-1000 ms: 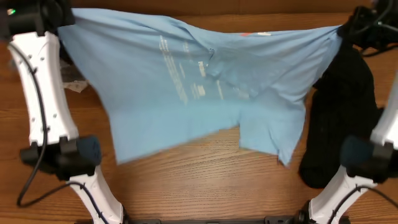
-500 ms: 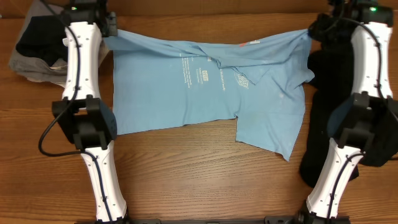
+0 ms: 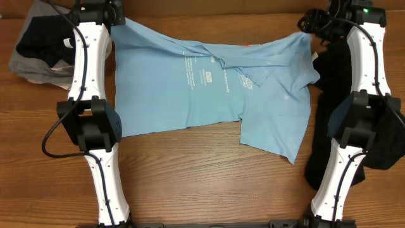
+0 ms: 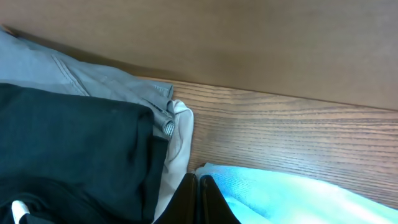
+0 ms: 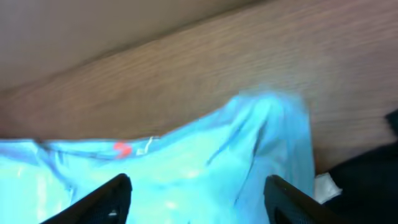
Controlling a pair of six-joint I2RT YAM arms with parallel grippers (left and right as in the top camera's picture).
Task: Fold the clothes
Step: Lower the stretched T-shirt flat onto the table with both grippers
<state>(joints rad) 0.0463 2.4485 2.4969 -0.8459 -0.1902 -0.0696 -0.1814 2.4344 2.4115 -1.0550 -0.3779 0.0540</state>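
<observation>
1. Clothes nearest the lower edge of the overhead view: the black garment at right. The light blue T-shirt [image 3: 190, 95] ends in an uneven hem at mid-frame, with a flap hanging lower toward the right. Bare wooden surface [image 3: 209, 183] lies below it.
2. T-shirt body: spread mostly flat at centre frame, long axis running left to right. Creases gather toward the top centre beside the white lettering.
3. Black garment [image 3: 387, 149]: lies bunched down the right of the frame, just beside the T-shirt's right edge and partly under the right arm.
4. Pile of grey and dark garments [image 3: 35, 47]: sits at upper left, apart from the T-shirt.
5. Left end effector [image 4: 198, 180]: at the T-shirt's top left corner. The fingers are closed together, and the blue edge runs right up to the tips. It is judged to be pinching that corner, though the bite itself is not visible.
6. Right end effector [image 5: 196, 186]: at the top right corner, fingers spread wide and holding nothing. The rumpled blue corner lies on the surface just beyond and between them.
7. Governing relation: both far corners sit at the top of the frame, one per arm, with the shirt body extending toward the lower edge. A fold toward the lower edge would first require the right arm to grip its corner.
</observation>
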